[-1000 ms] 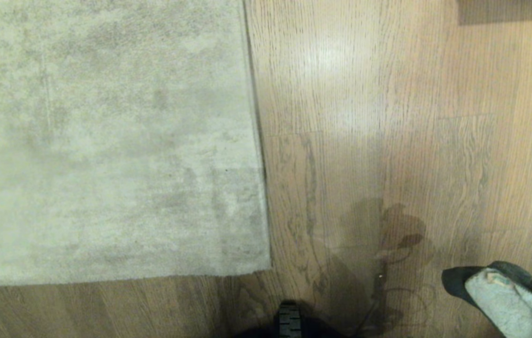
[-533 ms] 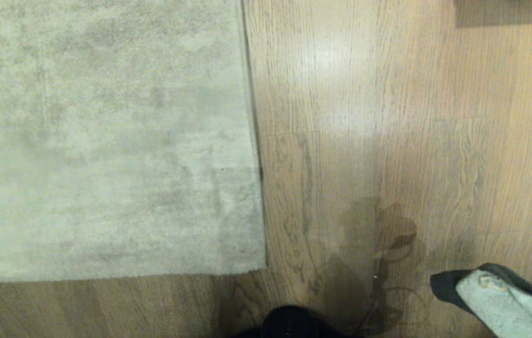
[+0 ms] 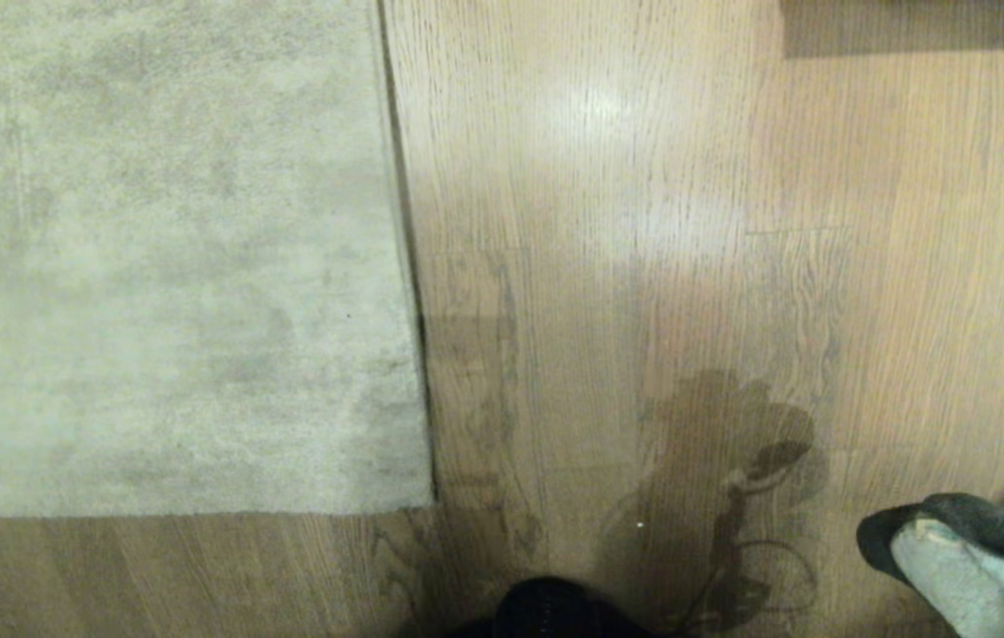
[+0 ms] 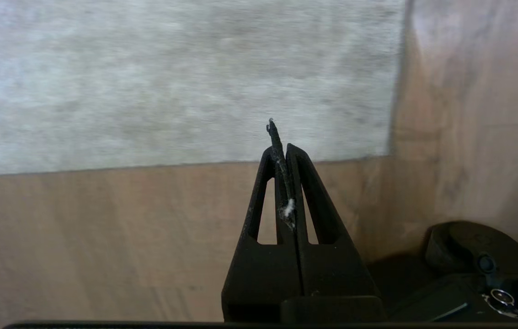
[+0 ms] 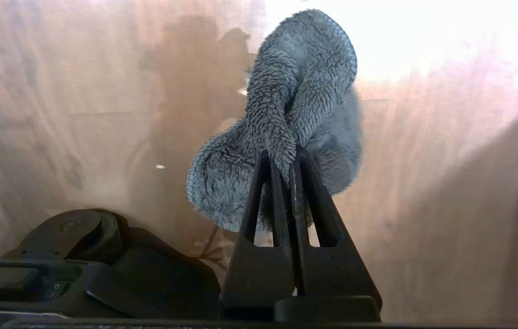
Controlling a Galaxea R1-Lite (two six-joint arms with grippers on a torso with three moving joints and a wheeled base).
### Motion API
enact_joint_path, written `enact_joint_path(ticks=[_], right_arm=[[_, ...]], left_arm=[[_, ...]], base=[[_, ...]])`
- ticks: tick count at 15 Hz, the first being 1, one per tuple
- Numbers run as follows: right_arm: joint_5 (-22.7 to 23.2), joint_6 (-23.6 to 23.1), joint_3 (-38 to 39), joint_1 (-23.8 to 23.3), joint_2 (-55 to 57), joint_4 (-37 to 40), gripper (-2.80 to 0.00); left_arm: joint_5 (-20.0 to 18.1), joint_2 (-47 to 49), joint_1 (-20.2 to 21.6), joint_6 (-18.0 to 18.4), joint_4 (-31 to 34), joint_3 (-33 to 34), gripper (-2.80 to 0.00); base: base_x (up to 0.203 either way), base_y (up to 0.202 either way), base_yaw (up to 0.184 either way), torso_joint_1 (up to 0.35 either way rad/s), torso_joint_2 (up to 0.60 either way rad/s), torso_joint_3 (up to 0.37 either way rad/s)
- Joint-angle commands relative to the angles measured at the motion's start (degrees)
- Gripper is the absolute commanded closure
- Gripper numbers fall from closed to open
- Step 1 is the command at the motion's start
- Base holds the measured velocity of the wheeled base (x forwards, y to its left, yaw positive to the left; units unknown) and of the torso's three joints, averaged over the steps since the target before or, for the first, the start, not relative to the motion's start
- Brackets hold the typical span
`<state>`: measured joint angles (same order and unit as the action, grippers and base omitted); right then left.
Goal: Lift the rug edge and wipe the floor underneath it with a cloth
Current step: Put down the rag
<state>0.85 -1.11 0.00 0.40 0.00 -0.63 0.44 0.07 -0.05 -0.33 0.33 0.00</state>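
The pale grey-beige rug [image 3: 156, 266] lies flat at the left, and its corner is near the lower middle of the head view. The rug edge [image 3: 406, 266] runs along the light brown wood floor [image 3: 643, 221]. Below the rug, its near border [image 4: 172, 165] shows just beyond my left gripper [image 4: 281, 151]. That gripper hangs above bare floor and is shut, with only a thin dark strand and a bit of white lint between its fingers. My right gripper [image 5: 286, 157] is shut on the fluffy grey-teal cloth [image 5: 295, 91]. The cloth [image 3: 945, 558], with its whitish side up, hangs above the floor at the lower right.
My black base [image 3: 546, 611] shows at the bottom edge and casts a shadow [image 3: 723, 478] on the planks. A dark block [image 3: 918, 27] sits at the top right corner. A wide strip of bare wood lies between the rug and the cloth.
The whole head view has shifted, so the rug now sits further left in the picture; the camera moved, not the rug. Both grippers are as before, and the cloth is still held.
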Motion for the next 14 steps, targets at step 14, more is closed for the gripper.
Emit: enact_joint_path(ticks=[14], right_arm=[[0.0,0.0,0.0,0.0,0.0,0.0,0.0]], left_arm=[[0.1,0.0,0.0,0.0,0.0,0.0,0.0]], base=[[0.0,-0.153,0.009,0.002,0.0,0.001]])
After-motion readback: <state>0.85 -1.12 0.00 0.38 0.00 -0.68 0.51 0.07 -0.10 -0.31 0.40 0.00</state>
